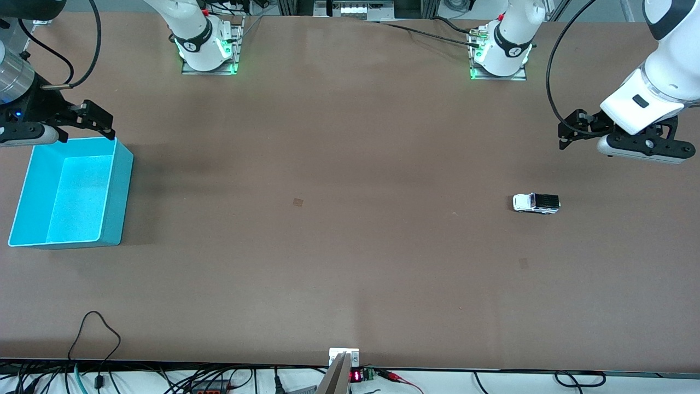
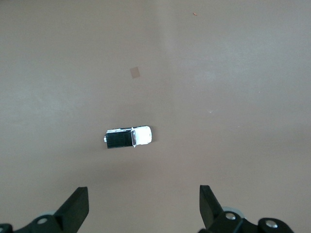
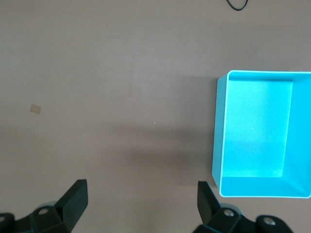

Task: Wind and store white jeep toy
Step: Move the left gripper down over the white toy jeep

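Note:
The white jeep toy (image 1: 536,203) stands on the brown table toward the left arm's end, with its white front pointing toward the right arm's end and its black rear roof at the other end. It also shows in the left wrist view (image 2: 129,137). My left gripper (image 1: 569,133) hangs open and empty in the air above the table, apart from the jeep; its own view shows the jaws spread wide (image 2: 144,204). My right gripper (image 1: 100,120) is open and empty above the top edge of the turquoise bin (image 1: 124,180), and its jaws are spread wide in its own view (image 3: 142,199).
The turquoise bin (image 3: 217,126) is empty and stands at the right arm's end of the table. Two small tape patches (image 1: 298,202) (image 1: 523,263) lie flat on the table. A metal bracket (image 1: 343,355) and cables sit at the table edge nearest the front camera.

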